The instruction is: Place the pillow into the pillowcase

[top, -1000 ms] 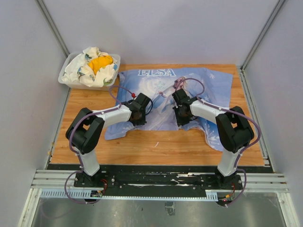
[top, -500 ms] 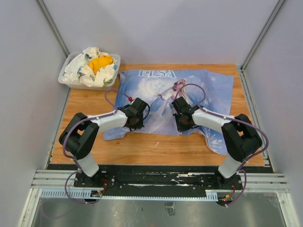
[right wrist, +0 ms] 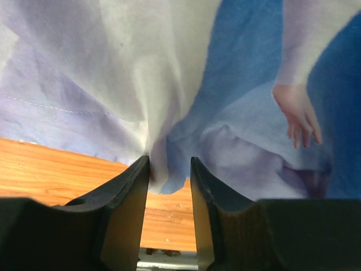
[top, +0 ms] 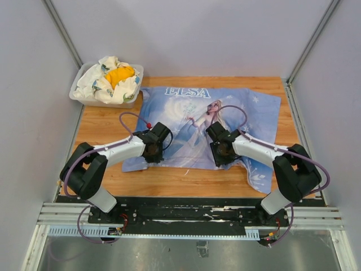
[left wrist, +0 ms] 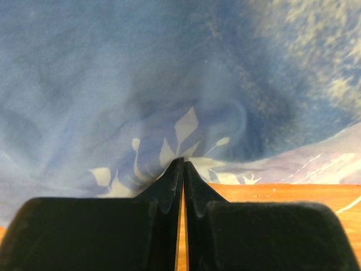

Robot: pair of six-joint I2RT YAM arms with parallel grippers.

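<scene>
The light-blue pillowcase (top: 208, 121) with the "ELSA" print lies spread over the wooden table (top: 180, 178). My left gripper (top: 151, 151) sits at its near left edge. In the left wrist view the left gripper (left wrist: 183, 164) is shut, and a fold of the pillowcase (left wrist: 169, 84) is pinched at its tips. My right gripper (top: 221, 152) is at the near edge, right of centre. In the right wrist view the right gripper (right wrist: 169, 166) stands open, with a loose fold of the pillowcase (right wrist: 237, 84) hanging between its fingers. The pillow is out of view.
A clear plastic bin (top: 76, 93) at the back left corner holds a white-and-yellow cloth bundle (top: 113, 76). Grey walls close in the table on the left, back and right. A strip of bare wood runs between the pillowcase's near edge and the arm bases.
Both grippers moved toward the near edge, dragging the pillowcase flatter so more of the print shows. The left gripper closed on the cloth. The right gripper closed, then opened again.
</scene>
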